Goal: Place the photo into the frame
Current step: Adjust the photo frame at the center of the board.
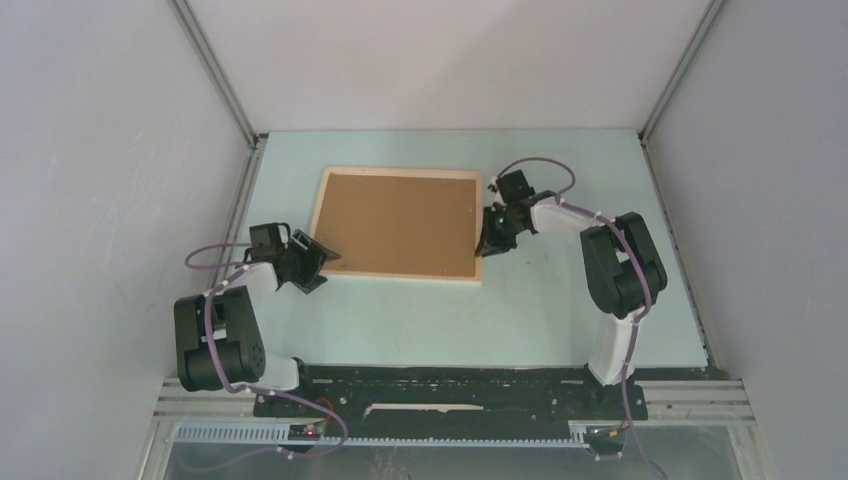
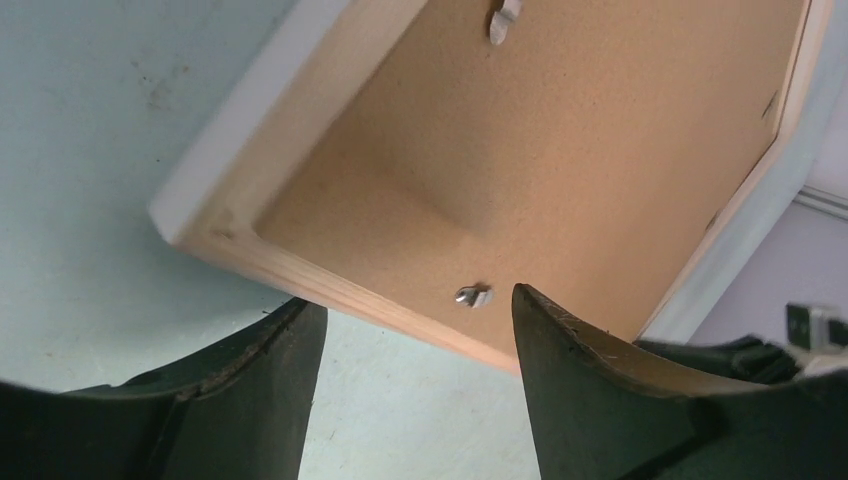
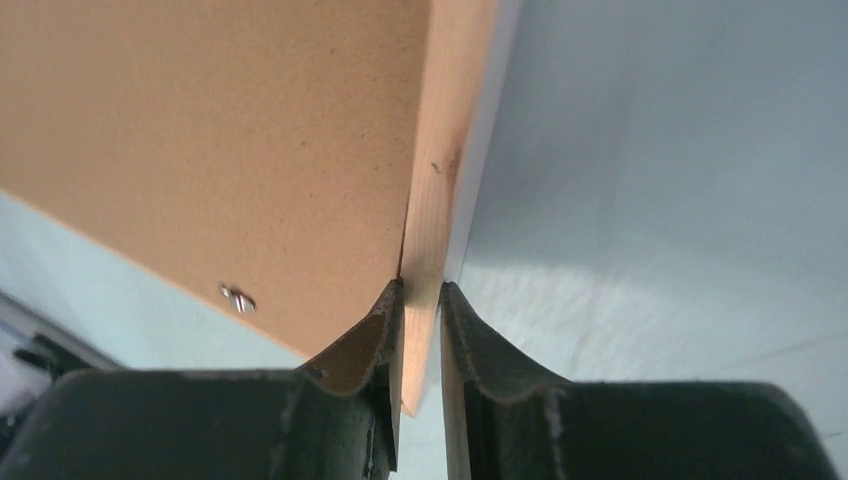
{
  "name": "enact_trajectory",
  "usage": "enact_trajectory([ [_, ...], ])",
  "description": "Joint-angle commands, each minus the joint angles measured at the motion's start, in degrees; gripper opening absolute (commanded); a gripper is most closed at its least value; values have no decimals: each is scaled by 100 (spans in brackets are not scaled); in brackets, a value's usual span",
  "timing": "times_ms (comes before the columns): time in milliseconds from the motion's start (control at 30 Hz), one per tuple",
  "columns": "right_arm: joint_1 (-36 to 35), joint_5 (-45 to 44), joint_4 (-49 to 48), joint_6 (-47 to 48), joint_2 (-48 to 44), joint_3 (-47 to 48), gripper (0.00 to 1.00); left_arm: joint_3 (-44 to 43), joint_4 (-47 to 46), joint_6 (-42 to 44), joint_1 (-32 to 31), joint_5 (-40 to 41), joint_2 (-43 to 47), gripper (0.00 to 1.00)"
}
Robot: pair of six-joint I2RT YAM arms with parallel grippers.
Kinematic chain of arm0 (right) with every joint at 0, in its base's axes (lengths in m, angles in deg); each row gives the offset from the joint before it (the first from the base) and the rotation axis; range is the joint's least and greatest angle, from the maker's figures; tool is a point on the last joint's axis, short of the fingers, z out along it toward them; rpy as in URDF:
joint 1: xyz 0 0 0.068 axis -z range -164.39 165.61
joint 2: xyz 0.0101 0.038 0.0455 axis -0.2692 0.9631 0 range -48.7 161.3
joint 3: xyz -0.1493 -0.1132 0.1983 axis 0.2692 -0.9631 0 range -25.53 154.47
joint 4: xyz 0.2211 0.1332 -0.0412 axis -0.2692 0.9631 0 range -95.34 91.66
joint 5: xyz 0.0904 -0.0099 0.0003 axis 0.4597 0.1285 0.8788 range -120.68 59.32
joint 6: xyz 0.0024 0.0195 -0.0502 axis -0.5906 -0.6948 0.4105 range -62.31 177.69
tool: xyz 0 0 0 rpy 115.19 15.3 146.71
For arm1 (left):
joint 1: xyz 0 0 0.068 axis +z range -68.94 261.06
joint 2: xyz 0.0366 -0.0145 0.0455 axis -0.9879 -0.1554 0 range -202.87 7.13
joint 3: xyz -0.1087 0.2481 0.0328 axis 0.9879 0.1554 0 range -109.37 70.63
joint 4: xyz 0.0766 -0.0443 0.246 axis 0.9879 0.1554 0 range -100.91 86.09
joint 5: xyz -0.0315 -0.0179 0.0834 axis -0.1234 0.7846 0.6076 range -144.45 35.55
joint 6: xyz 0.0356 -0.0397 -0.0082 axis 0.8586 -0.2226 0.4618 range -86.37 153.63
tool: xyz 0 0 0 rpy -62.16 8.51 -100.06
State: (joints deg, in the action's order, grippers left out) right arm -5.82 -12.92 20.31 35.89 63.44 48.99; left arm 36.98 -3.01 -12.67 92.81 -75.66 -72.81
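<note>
The frame (image 1: 400,276) lies mid-table with its pale wood back face up. Inside its rails sits the photo (image 1: 400,220); only its brown cork-like back shows and its printed face is hidden. My right gripper (image 1: 487,245) is shut on the frame's right rail (image 3: 445,150) near the near-right corner, one finger on the photo side (image 3: 220,130) and one outside; in the right wrist view the gripper (image 3: 422,288) pinches the wood. My left gripper (image 1: 322,268) stands open at the near-left corner. In the left wrist view it (image 2: 415,305) straddles the frame's near rail (image 2: 300,270), holding nothing.
Small metal turn clips (image 2: 473,296) (image 3: 238,298) sit on the photo's back near the frame's rails. The pale green table (image 1: 560,320) is walled by white panels left, right and behind. Both arm bases stand at the near edge.
</note>
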Motion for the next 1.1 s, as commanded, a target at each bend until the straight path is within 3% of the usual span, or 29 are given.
enact_trajectory([
  [0,-783,724,475,-138,-831,-902,20,-267,-276,43,-58,-94,-240,72],
  [167,-2152,1114,-49,-1013,-1738,-1855,23,-695,221,443,-53,68,-384,72],
  [233,-2886,1205,-460,-1426,-1945,-2087,30,-869,435,690,-55,199,-348,73],
  [333,-3182,1530,-586,-1526,-2075,-1910,43,-1174,696,917,-56,206,-502,74],
  [400,-2905,1309,-141,-1254,-2414,-1654,52,-1251,763,876,-34,185,-589,75],
  [500,-1874,1075,-57,-921,-2982,-1489,74,-993,604,703,-29,208,-306,75],
  [667,-143,483,-519,-454,-2588,-883,84,27,-93,310,-54,170,686,91],
  [733,247,300,-949,-278,-2092,-600,86,333,-292,208,-101,99,1034,98],
  [800,601,306,-1196,-125,-1312,-38,88,513,-384,95,-221,66,1251,100],
  [1067,1282,1081,-154,-96,1985,3738,85,993,-1084,-553,-705,-5,1371,100],
])
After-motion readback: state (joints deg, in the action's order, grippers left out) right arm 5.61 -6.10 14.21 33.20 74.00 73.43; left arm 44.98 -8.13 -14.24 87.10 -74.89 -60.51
